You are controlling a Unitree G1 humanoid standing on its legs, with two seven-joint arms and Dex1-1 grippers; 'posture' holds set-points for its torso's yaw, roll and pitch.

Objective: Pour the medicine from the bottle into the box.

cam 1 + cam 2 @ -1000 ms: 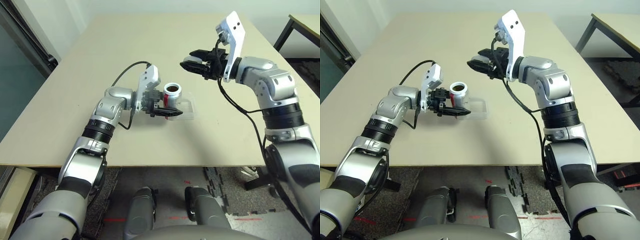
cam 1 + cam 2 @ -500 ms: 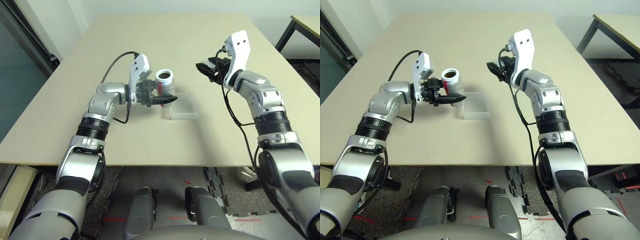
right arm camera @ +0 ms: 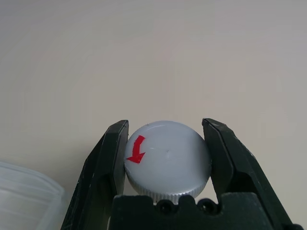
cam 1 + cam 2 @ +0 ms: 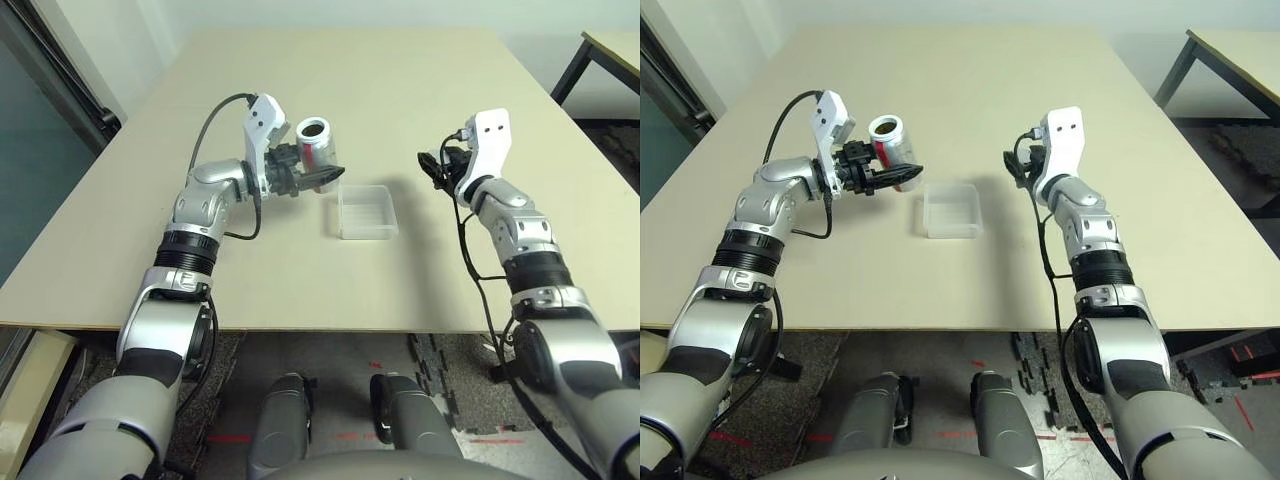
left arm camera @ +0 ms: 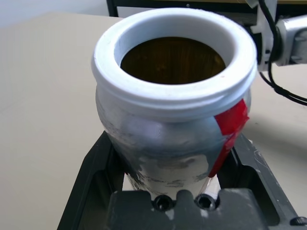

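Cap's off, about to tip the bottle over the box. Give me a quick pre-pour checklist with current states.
1. Bottle gripped by the left gripper, a finger on each side: ok.
2. Bottle mouth uncapped, white rim clear: ok.
3. Cap clamped in the right gripper, held apart from the box: ok.
4. Box flat on the table, open side up: ok.
5. Bottle mouth over the box: not ok; it is up and to the robot's left of the box.
6. Medicine inside the bottle: cannot tell; the interior looks dark brown, no pellet distinguishable.
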